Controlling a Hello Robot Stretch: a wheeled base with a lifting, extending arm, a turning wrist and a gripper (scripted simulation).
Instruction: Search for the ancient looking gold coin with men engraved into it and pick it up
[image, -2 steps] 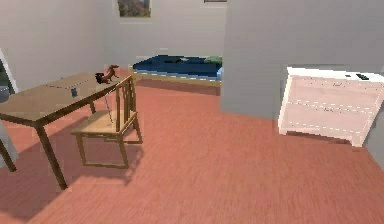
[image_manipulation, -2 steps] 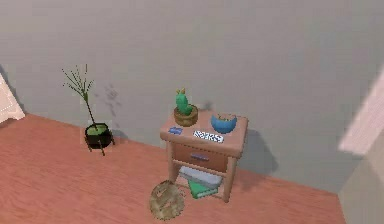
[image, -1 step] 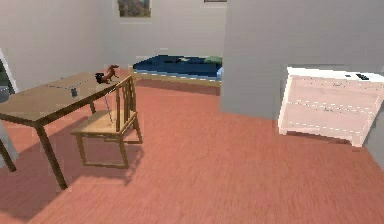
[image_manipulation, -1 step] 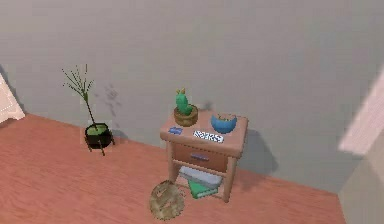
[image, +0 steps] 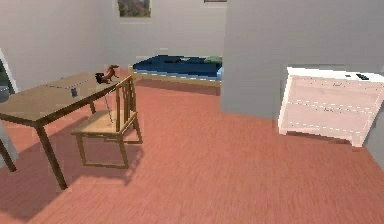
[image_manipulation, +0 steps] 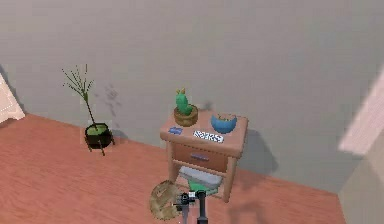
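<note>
Low centre of the arm side view: gripper (image_manipulation: 188, 203) by a round tan blob (image_manipulation: 160, 200), below wooden nightstand (image_manipulation: 200, 156); cannot tell whether holding anything

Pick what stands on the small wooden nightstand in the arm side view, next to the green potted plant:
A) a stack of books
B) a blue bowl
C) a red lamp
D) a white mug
B: a blue bowl stands on top of the nightstand, toward the arm side view's right of the green potted plant.
</note>
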